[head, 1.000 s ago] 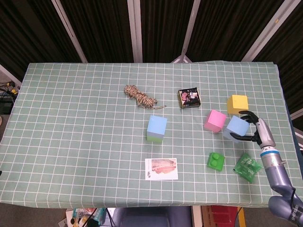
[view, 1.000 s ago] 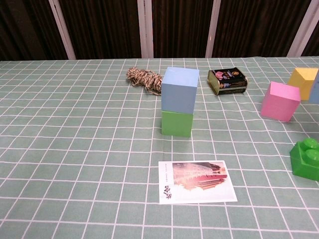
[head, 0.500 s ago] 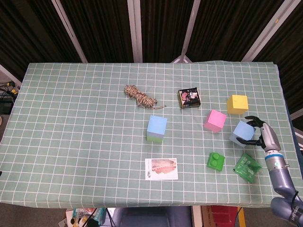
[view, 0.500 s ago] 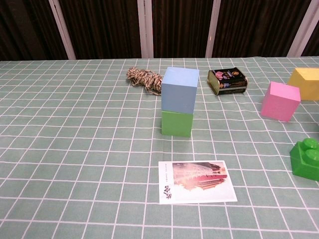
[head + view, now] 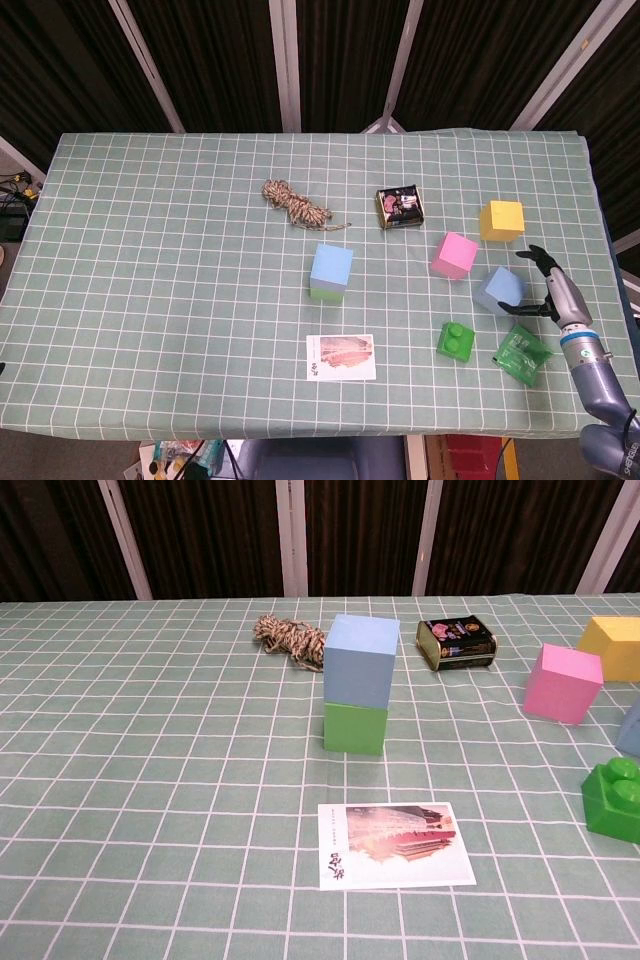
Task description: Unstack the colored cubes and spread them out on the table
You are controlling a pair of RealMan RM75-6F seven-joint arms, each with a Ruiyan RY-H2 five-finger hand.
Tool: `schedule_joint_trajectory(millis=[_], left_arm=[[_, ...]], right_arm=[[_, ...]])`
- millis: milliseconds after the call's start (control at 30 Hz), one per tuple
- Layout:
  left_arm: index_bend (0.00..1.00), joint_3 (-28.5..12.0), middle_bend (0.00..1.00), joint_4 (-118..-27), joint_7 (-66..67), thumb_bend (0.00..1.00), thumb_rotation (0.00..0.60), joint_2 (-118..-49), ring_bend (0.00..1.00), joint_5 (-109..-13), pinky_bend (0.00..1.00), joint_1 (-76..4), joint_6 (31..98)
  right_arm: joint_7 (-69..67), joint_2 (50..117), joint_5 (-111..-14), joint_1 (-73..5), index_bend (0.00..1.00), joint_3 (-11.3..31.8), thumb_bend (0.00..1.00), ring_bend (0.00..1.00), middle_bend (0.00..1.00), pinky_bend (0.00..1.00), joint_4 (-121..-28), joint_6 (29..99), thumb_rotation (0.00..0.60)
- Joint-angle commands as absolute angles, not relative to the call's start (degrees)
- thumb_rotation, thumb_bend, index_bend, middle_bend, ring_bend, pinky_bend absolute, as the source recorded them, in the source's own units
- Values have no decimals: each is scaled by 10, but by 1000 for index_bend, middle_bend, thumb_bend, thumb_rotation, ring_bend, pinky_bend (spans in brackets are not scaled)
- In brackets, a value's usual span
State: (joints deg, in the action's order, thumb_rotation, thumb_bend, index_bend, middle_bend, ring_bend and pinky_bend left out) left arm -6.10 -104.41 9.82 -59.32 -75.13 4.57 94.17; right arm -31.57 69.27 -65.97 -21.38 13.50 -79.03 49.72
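Right hand (image 5: pixel 548 290) sits at the counter's right edge in the head view, fingers spread, holding nothing; the fingertips (image 5: pixel 519 256) curve around the right side of the light-blue cube (image 5: pixel 500 290), just beside it, and contact can't be confirmed. That light-blue cube rests on the counter (image 5: pixel 160 250), slightly rotated against the grid. Pink cube (image 5: pixel 455 254) is just up-left of it, yellow cube (image 5: pixel 501 220) further back, all three apart from each other. Green toy brick (image 5: pixel 456 340) and a green wrapped packet (image 5: pixel 522 353) lie near the front of the blue cube, the packet just left of the forearm. Centre of the cloth: a stack with a blue cube (image 5: pixel 331 266) on top of a green cube (image 5: pixel 327 294). Rope coil (image 5: pixel 294 204) and a dark tin (image 5: pixel 400 207) sit behind it, a printed card (image 5: pixel 341 357) in front. Left hand isn't visible. Chest view: no hand in frame. Stack is central, blue cube (image 5: pixel 361 660) square on the green cube (image 5: pixel 355 727). Rope coil (image 5: pixel 288 639) is back left, tin (image 5: pixel 456 643) back right, card (image 5: pixel 395 844) in front. Pink cube (image 5: pixel 563 683), yellow cube (image 5: pixel 614 646), green toy brick (image 5: pixel 616 799) are on the right; the light-blue cube (image 5: pixel 632 730) is cut by the frame edge.
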Motion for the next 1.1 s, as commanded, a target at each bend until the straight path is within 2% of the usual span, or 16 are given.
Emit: schedule_joint_trajectory(millis=[33, 233, 467, 600, 767, 933, 1100], left_arm=[[246, -60, 111, -1044, 99, 169, 600, -593, 0, -752, 0, 46, 941], [246, -58, 112, -1045, 94, 169, 600, -591, 0, -756, 0, 47, 940], [246, -60, 113, -1042, 95, 169, 600, -593, 0, -756, 0, 44, 939], [245, -58, 113, -1042, 93, 169, 600, -591, 0, -758, 0, 44, 936], [245, -64, 113, -1041, 83, 169, 600, -587, 0, -748, 0, 44, 936], [245, -69, 113, -1041, 66, 169, 600, -582, 0, -739, 0, 46, 935], [245, -71, 113, -1040, 54, 170, 600, -577, 0, -736, 0, 48, 934]], right_arm=[[-311, 687, -674, -216, 177, 143, 128, 1, 35, 0, -818, 517, 600], [-255, 667, -664, -243, 161, 176, 128, 0, 31, 0, -884, 537, 600], [-138, 642, -605, -293, 143, 189, 127, 0, 31, 0, -1019, 509, 600], [-33, 674, -535, -339, 142, 190, 127, 0, 31, 0, -1065, 523, 600], [65, 729, -401, -407, 130, 199, 127, 0, 31, 0, -1097, 548, 600], [136, 807, -304, -478, 130, 209, 127, 0, 31, 0, -1092, 591, 600], [169, 856, -258, -512, 130, 220, 128, 0, 31, 0, -1076, 636, 600]])
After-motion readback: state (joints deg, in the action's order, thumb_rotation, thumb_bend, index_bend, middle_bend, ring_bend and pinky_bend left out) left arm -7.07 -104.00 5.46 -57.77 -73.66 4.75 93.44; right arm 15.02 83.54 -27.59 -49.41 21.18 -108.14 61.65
